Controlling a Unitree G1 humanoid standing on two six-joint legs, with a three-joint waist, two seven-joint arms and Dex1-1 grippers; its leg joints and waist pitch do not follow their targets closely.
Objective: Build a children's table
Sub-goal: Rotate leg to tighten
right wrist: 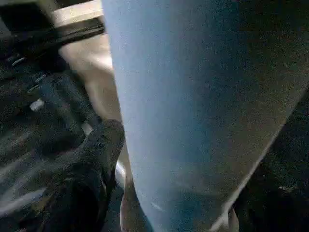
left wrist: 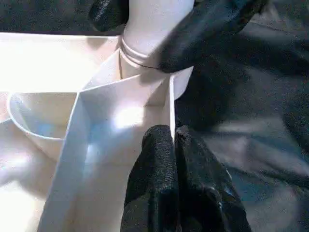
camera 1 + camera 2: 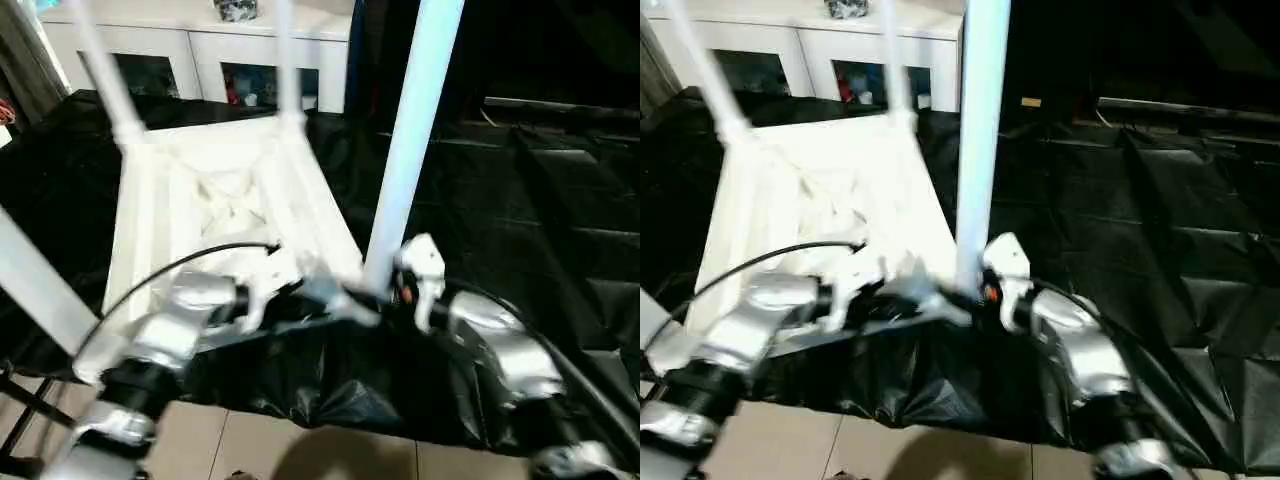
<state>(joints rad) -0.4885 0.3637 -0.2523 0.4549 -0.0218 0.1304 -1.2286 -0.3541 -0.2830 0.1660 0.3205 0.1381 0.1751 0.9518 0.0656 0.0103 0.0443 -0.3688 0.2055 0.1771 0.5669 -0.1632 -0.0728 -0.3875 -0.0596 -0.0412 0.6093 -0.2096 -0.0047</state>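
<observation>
Our left gripper's [image 2: 176, 145] black fingers are pressed together against the rim of the near corner of the white plastic children's table [image 3: 230, 200]. It lies upside down, ribbed underside up, on a black plastic sheet [image 3: 520, 200]. Our right gripper [image 3: 385, 295] has its fingers [image 1: 99, 159] spread around the base of the long white tube leg [image 3: 410, 140] that stands upright in that corner's round socket [image 2: 145, 63]. A white cabinet with glass doors [image 3: 200, 60] stands behind.
</observation>
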